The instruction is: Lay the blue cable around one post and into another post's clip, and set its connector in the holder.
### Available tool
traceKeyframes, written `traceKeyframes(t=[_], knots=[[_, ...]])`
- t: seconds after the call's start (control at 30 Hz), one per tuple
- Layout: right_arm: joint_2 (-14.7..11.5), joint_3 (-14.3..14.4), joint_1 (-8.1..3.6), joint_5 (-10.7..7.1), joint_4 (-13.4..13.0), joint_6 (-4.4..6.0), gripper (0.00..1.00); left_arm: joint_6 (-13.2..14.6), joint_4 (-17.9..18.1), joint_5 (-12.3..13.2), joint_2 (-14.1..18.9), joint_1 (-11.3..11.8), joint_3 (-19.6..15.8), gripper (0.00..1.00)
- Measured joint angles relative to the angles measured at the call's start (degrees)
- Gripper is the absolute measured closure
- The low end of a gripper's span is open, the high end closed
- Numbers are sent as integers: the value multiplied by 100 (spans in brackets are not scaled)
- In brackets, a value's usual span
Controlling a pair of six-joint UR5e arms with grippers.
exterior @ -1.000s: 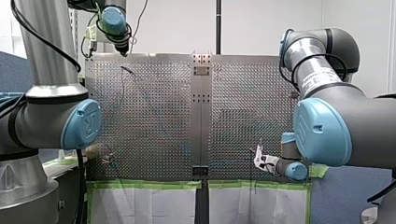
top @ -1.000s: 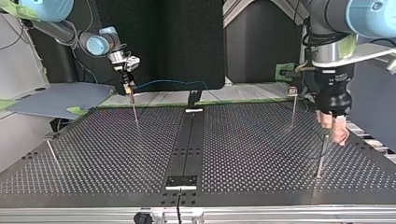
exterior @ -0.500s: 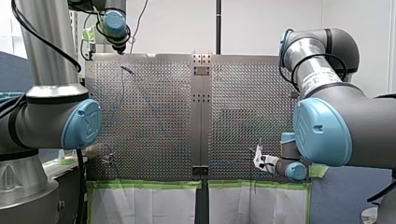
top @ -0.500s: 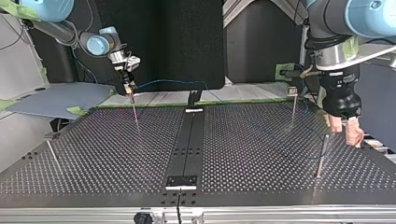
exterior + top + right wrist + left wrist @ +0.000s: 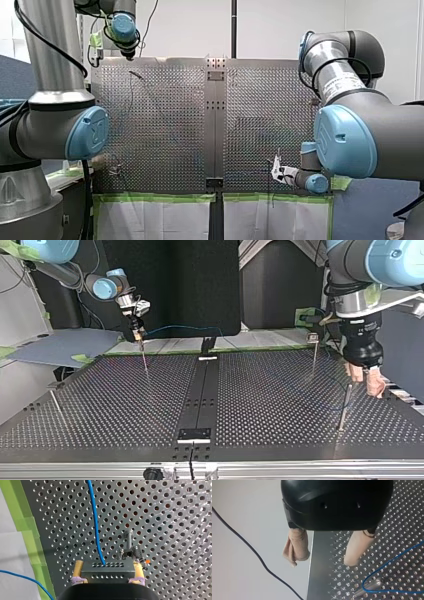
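Note:
My right gripper (image 5: 106, 578), with yellow pads, is shut on the grey perforated connector (image 5: 106, 568). The blue cable (image 5: 95, 522) runs out of it, ahead over the perforated plate. A post with a clip (image 5: 128, 548) stands just ahead of the connector. In the top view my right gripper (image 5: 137, 335) hangs at the far left, with the cable (image 5: 185, 328) trailing rightwards from it. My left gripper (image 5: 325, 560) is open and holds nothing, its beige fingers (image 5: 358, 548) wide apart. Beside it the cable (image 5: 387, 565) loops around a post (image 5: 370, 586). In the top view my left gripper (image 5: 365, 381) hovers by that post (image 5: 345, 405).
Further thin posts stand on the plate: one with a clip (image 5: 314, 352) at the top view's far right, one (image 5: 145, 360) under my right gripper, one (image 5: 55, 402) at the left edge. Small fixtures (image 5: 195, 435) sit on the black centre strip. Green tape (image 5: 32, 545) borders the plate.
My left gripper swung out towards the top view's right edge, then came back a little towards the post. My right gripper and the connector have stayed put.

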Motion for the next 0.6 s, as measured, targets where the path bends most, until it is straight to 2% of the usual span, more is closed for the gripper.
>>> traceKeyframes(t=[0.33, 0.6], knots=[[0, 0, 14, 0, 5, -2, 100, 30, 107, 36, -3, -7, -206, 0], [0, -1, 33, 0, 5, -2, 100, 32, 127, 58, -4, -12, -233, 0]])
